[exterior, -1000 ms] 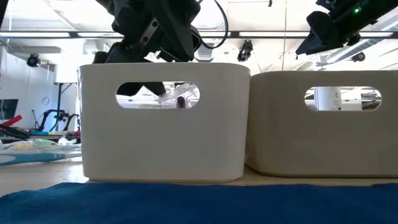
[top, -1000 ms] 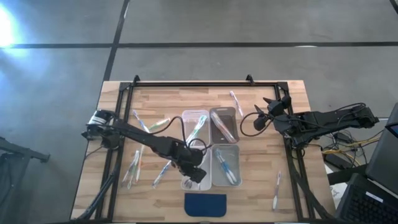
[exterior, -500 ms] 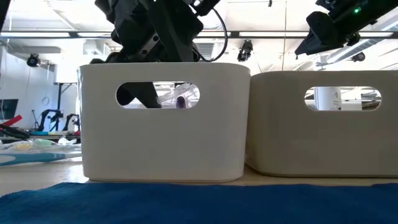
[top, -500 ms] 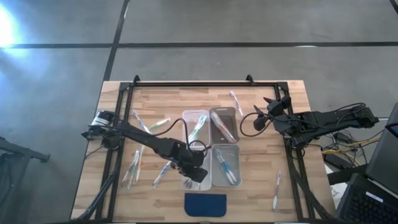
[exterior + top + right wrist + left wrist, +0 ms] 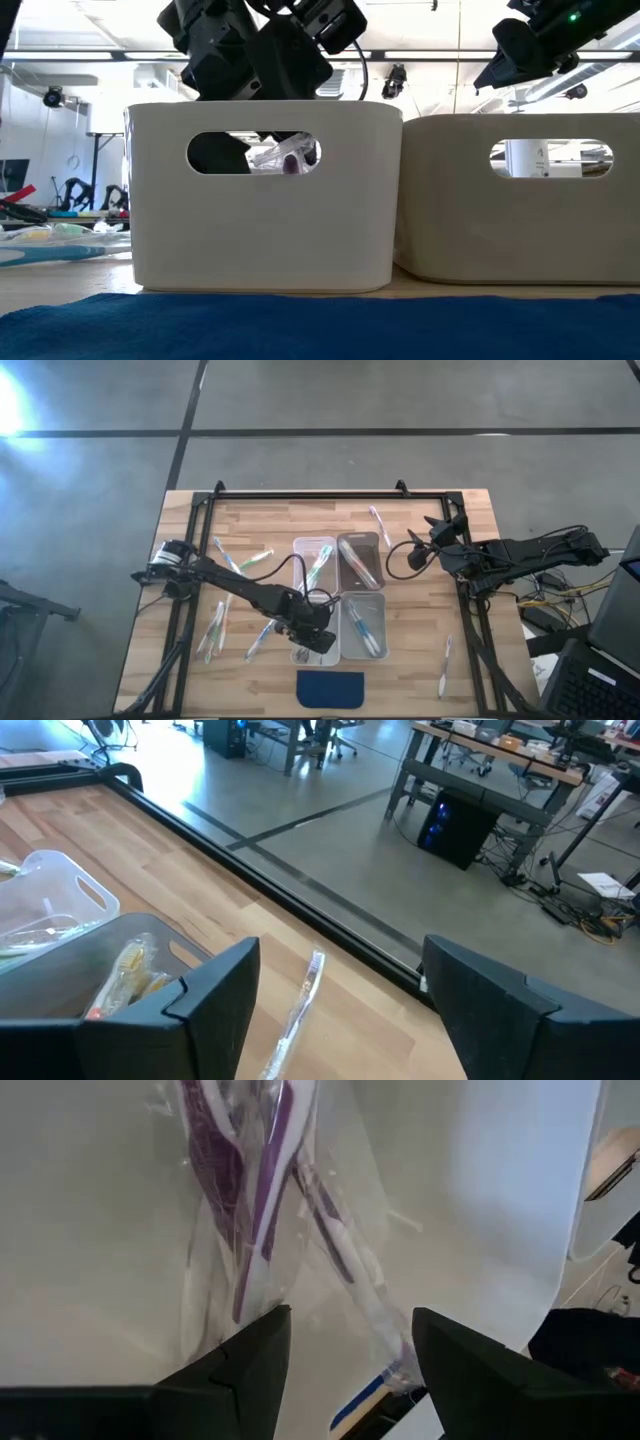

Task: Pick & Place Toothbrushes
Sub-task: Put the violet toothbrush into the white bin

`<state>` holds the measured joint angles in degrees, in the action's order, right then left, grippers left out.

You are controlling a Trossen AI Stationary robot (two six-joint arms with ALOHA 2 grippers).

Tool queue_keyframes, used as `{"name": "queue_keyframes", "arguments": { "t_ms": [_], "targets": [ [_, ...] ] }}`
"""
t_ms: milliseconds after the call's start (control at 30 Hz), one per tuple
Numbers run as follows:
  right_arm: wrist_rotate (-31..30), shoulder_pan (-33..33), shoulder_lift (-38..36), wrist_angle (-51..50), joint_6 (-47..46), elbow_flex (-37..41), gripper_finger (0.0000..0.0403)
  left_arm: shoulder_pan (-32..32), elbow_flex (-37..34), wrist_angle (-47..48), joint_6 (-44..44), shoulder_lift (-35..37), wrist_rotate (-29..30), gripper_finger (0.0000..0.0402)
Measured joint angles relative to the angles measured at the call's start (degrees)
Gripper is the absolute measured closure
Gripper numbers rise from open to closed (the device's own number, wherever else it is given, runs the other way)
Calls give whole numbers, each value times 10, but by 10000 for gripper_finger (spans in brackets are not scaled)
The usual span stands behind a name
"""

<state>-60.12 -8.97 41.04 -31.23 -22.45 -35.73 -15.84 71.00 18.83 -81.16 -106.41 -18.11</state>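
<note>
Over a clear plastic bin [image 5: 312, 645], the left pincer [image 5: 348, 1342] gaped wide above crinkly wrapped purple toothbrushes [image 5: 250, 1180]; the right pincer [image 5: 340, 985] waited, wide.

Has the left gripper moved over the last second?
Yes. In the low view the left gripper has moved slightly down, staying over the same bin.

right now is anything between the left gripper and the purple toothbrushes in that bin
Nothing visible. The left gripper is open inside the near-left bin, and the wrapped purple toothbrushes lie directly ahead of its fingers on the bin floor, with only open space between them.
</note>
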Motion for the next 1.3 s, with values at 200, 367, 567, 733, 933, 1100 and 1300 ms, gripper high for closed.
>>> {"name": "queue_keyframes", "arguments": {
  "t_ms": [200, 367, 567, 733, 933, 1100, 1300],
  "targets": [
    [0, 0, 0, 0, 1, 0, 159, 1, 0, -9, -9, 0, 0, 188],
    [0, 0, 0, 0, 2, 0, 175, 1, 0, -9, -9, -8, 0, 214],
    [0, 0, 0, 0, 2, 0, 187, 1, 0, -17, -8, -16, -3, 254],
    [0, 0, 0, 0, 2, 0, 193, 2, 0, -28, -9, -16, -3, 282],
    [0, 0, 0, 0, 4, 0, 202, 3, 0, -38, -11, -16, -3, 320],
    [0, 0, 0, 0, 5, 1, 211, 4, 0, -52, -11, -16, -3, 348],
    [0, 0, 0, 0, 6, 2, 222, 4, 3, -52, -12, -16, -11, 369]
  ]
}}
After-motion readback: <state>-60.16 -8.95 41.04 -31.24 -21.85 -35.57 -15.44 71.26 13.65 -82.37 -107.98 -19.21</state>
